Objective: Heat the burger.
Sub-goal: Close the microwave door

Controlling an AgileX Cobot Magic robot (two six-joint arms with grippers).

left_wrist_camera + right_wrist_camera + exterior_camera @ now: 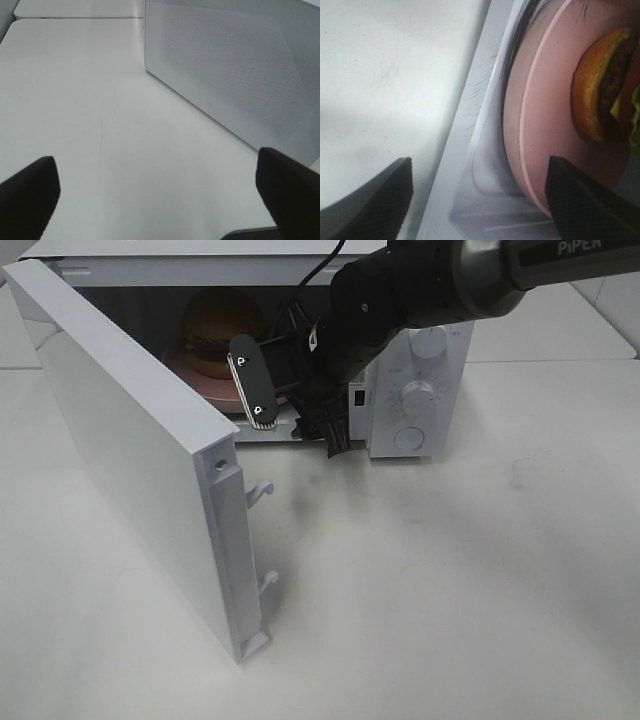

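The burger (215, 332) sits on a pink plate (205, 388) inside the open microwave (440, 415). In the right wrist view the burger (602, 100) shows bun, patty, cheese and lettuce on the plate (540, 125). My right gripper (292, 408) hangs at the front of the microwave's opening. It is open, and its fingers (385, 200) stand wide on either side of the plate's rim and the front sill without touching them. My left gripper (157, 200) is open over bare table, nothing between its fingers. It is out of the exterior high view.
The microwave's white door (130, 440) is swung out wide to the front left, its latch hooks (262, 490) pointing right. Control knobs (418, 395) sit on the microwave's right side. A white perforated panel (235, 75) stands close ahead of the left gripper.
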